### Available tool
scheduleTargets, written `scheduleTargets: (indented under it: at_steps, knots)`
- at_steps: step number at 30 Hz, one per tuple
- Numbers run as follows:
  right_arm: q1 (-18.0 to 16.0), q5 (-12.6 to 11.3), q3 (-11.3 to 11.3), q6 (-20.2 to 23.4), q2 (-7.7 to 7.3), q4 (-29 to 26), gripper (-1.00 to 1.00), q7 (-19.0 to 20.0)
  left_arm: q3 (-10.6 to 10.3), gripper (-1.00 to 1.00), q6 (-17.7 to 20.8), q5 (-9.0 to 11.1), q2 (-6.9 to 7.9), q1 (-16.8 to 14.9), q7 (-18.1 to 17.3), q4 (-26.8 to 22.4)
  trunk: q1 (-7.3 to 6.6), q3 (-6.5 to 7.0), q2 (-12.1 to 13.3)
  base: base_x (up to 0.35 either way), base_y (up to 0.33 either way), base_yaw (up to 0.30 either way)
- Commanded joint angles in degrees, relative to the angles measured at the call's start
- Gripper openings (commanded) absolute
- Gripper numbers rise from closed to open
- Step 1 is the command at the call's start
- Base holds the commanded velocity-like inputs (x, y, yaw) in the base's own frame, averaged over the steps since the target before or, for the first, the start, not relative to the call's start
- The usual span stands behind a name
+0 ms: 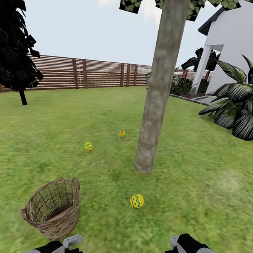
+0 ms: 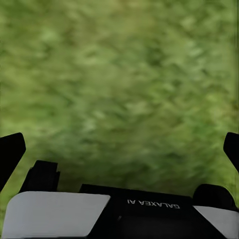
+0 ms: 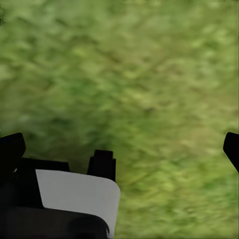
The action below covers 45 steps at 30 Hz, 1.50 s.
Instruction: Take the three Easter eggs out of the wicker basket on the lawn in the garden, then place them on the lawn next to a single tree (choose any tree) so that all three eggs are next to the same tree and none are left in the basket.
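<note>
Tree: the grey-brown trunk (image 1: pixel 157 91) stands mid-lawn and serves as the landmark for everything below.
Near egg: one Easter egg (image 1: pixel 137 200) lies on the grass on the robot's side of the trunk, close to its foot.
Far eggs: a second egg (image 1: pixel 88 146) and a third (image 1: pixel 122 133) rest on the lawn (image 1: pixel 199 175) beside the trunk, on the side toward the slatted fence (image 1: pixel 89 73).
Basket: the wicker basket (image 1: pixel 52 208) stands upright, mouth open upward, nearer the robot than the trunk; its inside looks bare of eggs.
Left gripper: the left gripper (image 2: pixel 119 149) points at plain grass, fingertips spread wide, nothing between them.
Right gripper: the right gripper (image 3: pixel 119 149) is likewise splayed over bare grass and carries nothing.
Step in hand: judged from the layout, all three eggs are out of the basket and gathered round one tree, so the placing looks done.
Next move: little is called for beyond checking the farthest egg counts as beside the trunk; if not, nudge it closer.
</note>
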Motion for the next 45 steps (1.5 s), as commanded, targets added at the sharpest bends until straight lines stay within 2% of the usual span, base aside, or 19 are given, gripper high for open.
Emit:
scheduleTargets:
  at_steps: [1, 25, 34, 45]
  knots:
    - [-0.05, -0.11, 0.48, 0.15, -0.01, 0.01, 1.0, 0.32, 0.42, 1.0, 0.09, 0.13, 0.01, -0.07, -0.05, 0.11, -0.23, 0.13, 0.38, 0.0, 0.0, 0.0]
    - [-0.05, -0.06, 0.49, 0.15, 0.01, 0.06, 1.0, 0.32, 0.3, 1.0, 0.09, 0.02, -0.39, 0.21, 0.03, 0.12, -5.5, 4.44, 10.01, 0.0, 0.0, 0.0]
    - [-0.05, 0.17, 0.49, 0.15, 0.01, 0.06, 1.0, 0.32, 0.3, 1.0, 0.09, 0.03, -1.29, 0.29, 0.03, 0.12, -7.48, 6.06, 13.62, 0.0, 0.0, 0.0]
    - [-0.05, 0.14, 0.49, 0.15, 0.01, 0.1, 1.0, 0.32, 0.5, 1.0, -0.08, 0.21, -0.71, 0.29, 0.14, 0.05, -9.89, 8.03, 18.03, 0.0, 0.0, 0.0]
